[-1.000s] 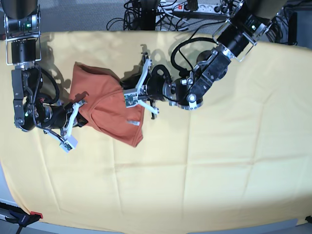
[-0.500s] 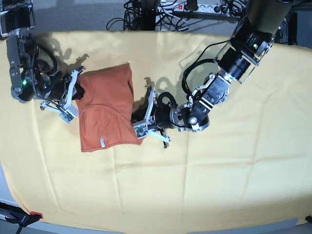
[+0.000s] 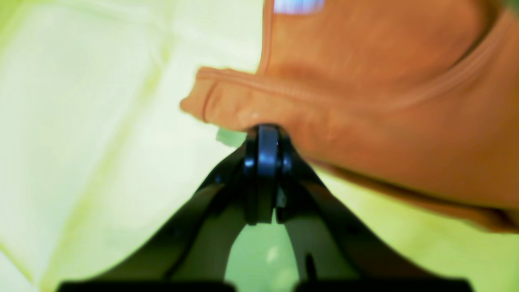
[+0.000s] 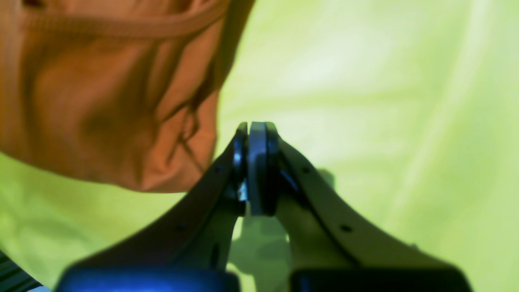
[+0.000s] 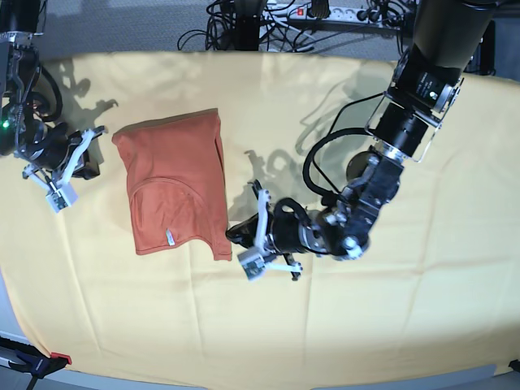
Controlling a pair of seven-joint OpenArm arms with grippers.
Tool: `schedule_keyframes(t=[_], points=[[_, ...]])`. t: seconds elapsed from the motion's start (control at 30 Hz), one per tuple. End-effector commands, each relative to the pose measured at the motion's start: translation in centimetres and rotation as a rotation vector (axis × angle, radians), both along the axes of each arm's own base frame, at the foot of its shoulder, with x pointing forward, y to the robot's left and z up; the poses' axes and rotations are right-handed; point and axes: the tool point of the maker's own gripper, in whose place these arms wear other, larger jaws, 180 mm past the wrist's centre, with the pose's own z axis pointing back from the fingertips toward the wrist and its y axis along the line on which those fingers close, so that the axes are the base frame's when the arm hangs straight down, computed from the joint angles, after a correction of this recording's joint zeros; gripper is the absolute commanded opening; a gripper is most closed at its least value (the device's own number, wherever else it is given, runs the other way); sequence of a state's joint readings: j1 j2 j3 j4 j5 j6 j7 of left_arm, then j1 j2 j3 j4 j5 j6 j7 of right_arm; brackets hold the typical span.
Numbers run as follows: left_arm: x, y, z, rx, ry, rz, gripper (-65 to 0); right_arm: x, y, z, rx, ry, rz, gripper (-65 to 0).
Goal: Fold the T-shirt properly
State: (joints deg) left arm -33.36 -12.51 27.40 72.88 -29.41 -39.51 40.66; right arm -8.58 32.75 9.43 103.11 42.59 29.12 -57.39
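Observation:
The rust-orange T-shirt lies folded and flat on the yellow cloth, left of centre, with its pale neck tag near the lower edge. My left gripper is shut, its tips right at the shirt's lower right edge. In the left wrist view its closed tips meet the hem of the T-shirt; no fabric shows between them. My right gripper is shut and stands apart, left of the shirt. The right wrist view shows that gripper with nothing in it and the T-shirt to its left.
A pale yellow cloth covers the whole table. Black cables and a power strip run along the back edge. A red clamp sits at the front left corner.
The shirt has been turned straight on the cloth, left of centre. The right gripper has pulled back to the left. The left gripper has moved down towards the shirt's lower right corner.

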Motion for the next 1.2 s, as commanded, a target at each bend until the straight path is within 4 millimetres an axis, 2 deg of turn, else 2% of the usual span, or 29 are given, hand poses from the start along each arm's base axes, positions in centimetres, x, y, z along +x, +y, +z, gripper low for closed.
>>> schedule_keyframes(t=[0.0,0.1,0.27,0.47,0.67,0.77,0.93,1.07,1.13,1.17], points=[[1.1,-0.1,3.3,-0.086,-0.026,0.008,-65.0,0.6,-0.1,1.0,0.008,-0.037,0.017,-65.0],[1.5,1.4,5.3,-0.194,0.079,0.058,-65.0,0.1,0.5,-0.3,0.036,-0.008,0.029,-65.0],[1.7,5.3,6.3,-0.326,0.180,0.152,-65.0,-1.1,2.2,-2.7,0.085,0.064,0.053,-65.0],[1.0,8.5,4.4,-0.314,0.223,0.213,-65.0,-1.8,4.0,-2.8,0.138,0.076,0.109,-65.0],[-0.2,11.6,2.4,-0.279,0.271,0.256,-65.0,-4.7,6.4,-2.8,0.282,0.183,0.168,-65.0],[-0.5,12.8,2.0,-0.260,0.277,0.272,-65.0,-5.4,6.6,-2.8,0.282,0.185,0.181,-65.0],[-0.8,14.9,3.0,-0.277,0.294,0.282,-65.0,-3.2,4.7,-0.6,0.325,0.062,0.100,-65.0],[-2.9,16.0,3.8,-0.311,0.387,0.233,-65.0,-2.3,3.4,2.9,0.479,-0.035,0.038,-65.0],[-4.2,16.2,4.3,-0.342,0.429,0.202,-65.0,-2.6,3.2,4.7,0.565,-0.051,0.041,-65.0],[-4.8,16.5,3.8,-0.306,0.441,0.195,-65.0,-2.9,3.2,5.6,0.610,-0.056,0.051,-65.0]])
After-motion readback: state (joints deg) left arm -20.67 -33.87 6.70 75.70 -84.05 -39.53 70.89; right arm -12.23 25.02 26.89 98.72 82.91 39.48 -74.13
